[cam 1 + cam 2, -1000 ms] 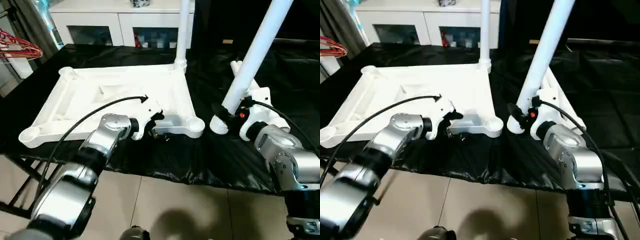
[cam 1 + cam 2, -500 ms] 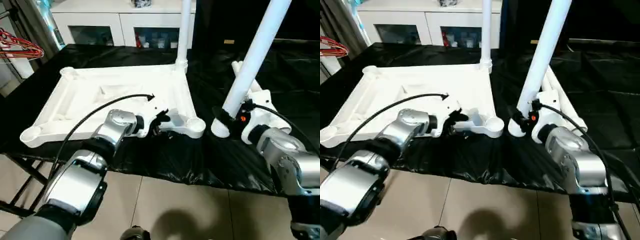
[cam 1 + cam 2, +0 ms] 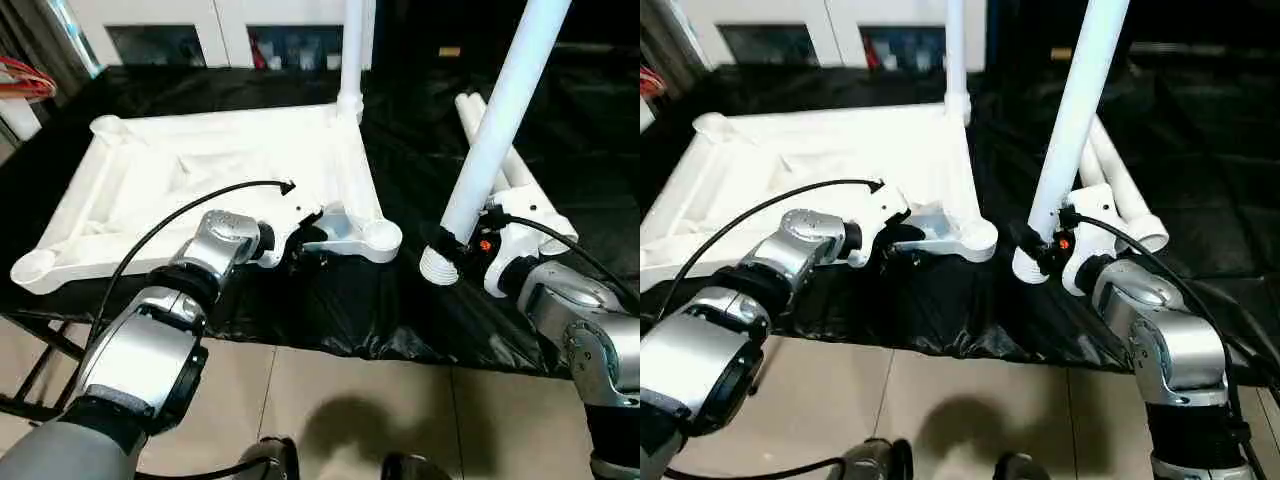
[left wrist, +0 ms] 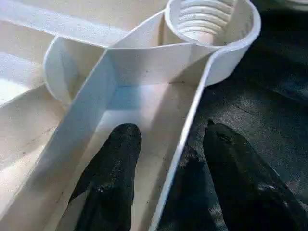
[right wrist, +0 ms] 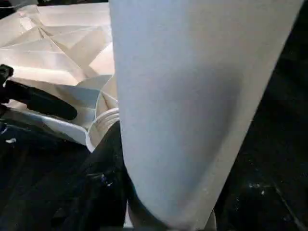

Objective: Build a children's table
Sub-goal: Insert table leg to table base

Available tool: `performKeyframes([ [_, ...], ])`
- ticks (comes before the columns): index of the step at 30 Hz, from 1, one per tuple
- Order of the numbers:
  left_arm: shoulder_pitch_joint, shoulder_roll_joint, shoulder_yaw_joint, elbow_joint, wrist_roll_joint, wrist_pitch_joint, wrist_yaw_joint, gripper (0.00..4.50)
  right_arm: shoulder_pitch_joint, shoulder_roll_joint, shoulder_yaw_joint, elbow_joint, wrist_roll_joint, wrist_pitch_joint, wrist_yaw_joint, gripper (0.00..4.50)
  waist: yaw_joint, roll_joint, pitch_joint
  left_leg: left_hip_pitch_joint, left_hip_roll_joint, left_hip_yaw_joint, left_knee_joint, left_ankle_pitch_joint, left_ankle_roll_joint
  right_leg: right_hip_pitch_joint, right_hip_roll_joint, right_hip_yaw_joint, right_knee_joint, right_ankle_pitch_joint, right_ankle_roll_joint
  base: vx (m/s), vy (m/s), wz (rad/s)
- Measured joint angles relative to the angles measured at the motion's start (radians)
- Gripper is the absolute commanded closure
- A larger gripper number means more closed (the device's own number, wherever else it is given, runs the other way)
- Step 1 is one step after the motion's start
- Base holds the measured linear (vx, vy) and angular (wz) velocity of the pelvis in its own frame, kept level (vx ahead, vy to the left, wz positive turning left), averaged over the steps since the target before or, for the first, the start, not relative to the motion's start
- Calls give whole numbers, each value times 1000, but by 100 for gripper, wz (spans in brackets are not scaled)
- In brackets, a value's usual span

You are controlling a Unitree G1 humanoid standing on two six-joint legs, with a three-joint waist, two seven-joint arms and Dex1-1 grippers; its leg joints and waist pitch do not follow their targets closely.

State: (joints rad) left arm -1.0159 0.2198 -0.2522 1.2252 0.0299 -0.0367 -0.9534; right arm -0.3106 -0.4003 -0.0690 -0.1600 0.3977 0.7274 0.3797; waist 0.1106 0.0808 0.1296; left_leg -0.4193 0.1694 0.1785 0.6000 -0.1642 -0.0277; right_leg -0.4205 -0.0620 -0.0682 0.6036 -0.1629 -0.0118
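Observation:
The white tabletop (image 3: 200, 170) lies upside down on the black cloth, ribs facing up. One leg (image 3: 350, 60) stands in its far right corner socket. My left gripper (image 3: 310, 235) is open at the near rim, beside the near right corner socket (image 3: 380, 238). Its fingers (image 4: 115, 163) straddle the rim wall (image 4: 183, 144), one inside and one outside, with gaps showing. My right gripper (image 3: 460, 245) is shut on a second leg (image 3: 500, 110), which leans slightly, its threaded end just right of that socket. Two more legs (image 3: 500, 165) lie on the cloth behind it.
The black-covered work table (image 3: 350, 300) ends close in front of both grippers, with tiled floor (image 3: 350, 400) below. A white cabinet with glass doors (image 3: 200, 25) stands behind. Red hangers (image 3: 25, 80) hang at the far left.
The camera has tilted down. My left gripper has reached forward onto the tabletop's near rim and its fingers have narrowed around it. The right gripper keeps its hold on the leg.

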Motion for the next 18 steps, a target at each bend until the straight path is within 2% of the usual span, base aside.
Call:
performKeyframes([
  [3,-3,3,10,0,4,1,-1,249,-1,-3,0,-16,0,12,1,260,-1,0,0,-1,0,0,-1,3,5,0,1,0,-3,-3,-2,18,0,-1],
  [4,-3,4,15,0,4,1,-1,275,-4,-4,0,-18,0,12,1,260,-2,0,0,-1,0,0,-1,3,5,0,1,0,-4,-4,-3,0,0,0],
  [7,-6,10,22,0,3,2,-13,286,-13,-10,0,-19,1,12,9,260,-6,-1,0,-1,0,1,-3,2,6,1,1,0,-7,-4,-3,0,0,0],
  [8,-6,12,23,0,3,2,-21,302,-18,-13,0,-19,1,12,13,260,-8,-1,1,-1,0,2,-3,2,6,1,1,0,-8,-5,-3,0,0,0],
  [10,-6,17,28,0,2,3,-33,302,-25,-15,0,-19,1,12,19,260,-10,-2,1,-1,0,2,-3,2,6,0,1,0,-8,-5,-3,0,0,0],
  [11,-6,22,32,0,2,6,-40,325,-30,-16,0,-18,1,12,21,260,-11,-3,2,-1,0,2,-4,2,6,0,1,0,-8,-5,-3,0,0,0],
  [18,-6,58,40,-2,3,15,-94,367,-37,-25,3,-13,-1,12,42,260,-12,-8,5,-1,1,3,-4,2,5,1,0,1,-8,-4,-3,0,0,0],
])
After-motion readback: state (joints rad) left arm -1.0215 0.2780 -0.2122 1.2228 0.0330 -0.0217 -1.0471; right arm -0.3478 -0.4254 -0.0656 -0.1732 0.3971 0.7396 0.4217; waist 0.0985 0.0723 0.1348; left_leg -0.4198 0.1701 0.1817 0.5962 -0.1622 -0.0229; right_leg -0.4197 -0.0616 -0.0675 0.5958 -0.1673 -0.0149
